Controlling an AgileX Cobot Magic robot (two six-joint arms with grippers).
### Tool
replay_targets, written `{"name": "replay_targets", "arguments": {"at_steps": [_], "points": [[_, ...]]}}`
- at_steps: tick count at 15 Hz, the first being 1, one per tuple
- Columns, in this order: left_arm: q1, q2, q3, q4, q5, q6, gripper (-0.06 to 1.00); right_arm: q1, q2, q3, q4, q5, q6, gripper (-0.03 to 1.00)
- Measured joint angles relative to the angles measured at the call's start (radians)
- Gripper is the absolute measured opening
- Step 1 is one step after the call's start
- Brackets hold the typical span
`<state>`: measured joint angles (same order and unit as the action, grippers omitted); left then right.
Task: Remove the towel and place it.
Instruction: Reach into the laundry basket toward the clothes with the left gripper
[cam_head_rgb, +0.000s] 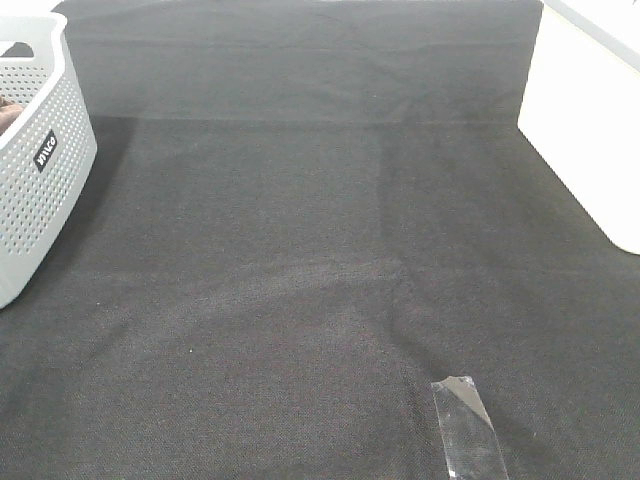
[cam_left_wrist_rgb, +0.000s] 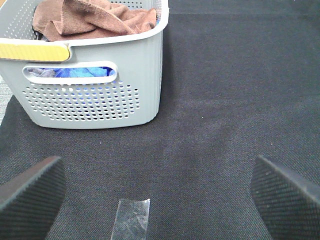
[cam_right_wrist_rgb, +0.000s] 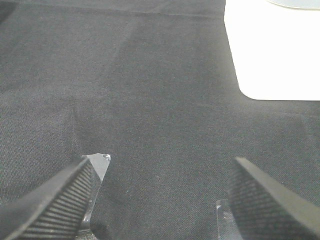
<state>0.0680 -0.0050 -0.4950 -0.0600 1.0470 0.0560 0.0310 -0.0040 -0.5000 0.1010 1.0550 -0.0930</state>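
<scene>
Towel (cam_left_wrist_rgb: 95, 20) lies crumpled on top of the pile in the basket (cam_left_wrist_rgb: 100, 107), at the left edge of the desk (cam_head_rgb: 300, 260); not yet lifted. Left claw (cam_left_wrist_rgb: 160, 194) is spread wide and empty, well above the desk, facing the basket's handle end. Right claw (cam_right_wrist_rgb: 165, 200) is likewise spread and empty over bare desk, well apart from the basket. Step in hand, as I judge it: bring the left claw over the rim and into the pile. To do it well, I clear the rim first, come down on a raised fold rather than a flat patch, and pinch deep enough to hold. I keep off the blue cloth (cam_left_wrist_rgb: 75, 72) showing through the handle slot. I lift straight up until the trailing end clears the rim, or the basket may drag or tip. Towel: brown, nubby terry, limp, likely to drape. Basket: grey hard plastic, perforated walls, rounded corners, yellow pad (cam_left_wrist_rgb: 32, 51) on the rim. Desk: black woven cover, matte, faintly creased. Tape strip (cam_left_wrist_rgb: 132, 217): clear, glossy, flat on the desk.
</scene>
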Motion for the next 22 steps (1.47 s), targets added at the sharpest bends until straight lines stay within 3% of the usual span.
{"name": "replay_targets", "arguments": {"at_steps": [22], "points": [[0.000,0.000,0.000,0.000,0.000,0.000,0.95,0.000,0.000,0.000,0.000,0.000,0.000,0.72]]}}
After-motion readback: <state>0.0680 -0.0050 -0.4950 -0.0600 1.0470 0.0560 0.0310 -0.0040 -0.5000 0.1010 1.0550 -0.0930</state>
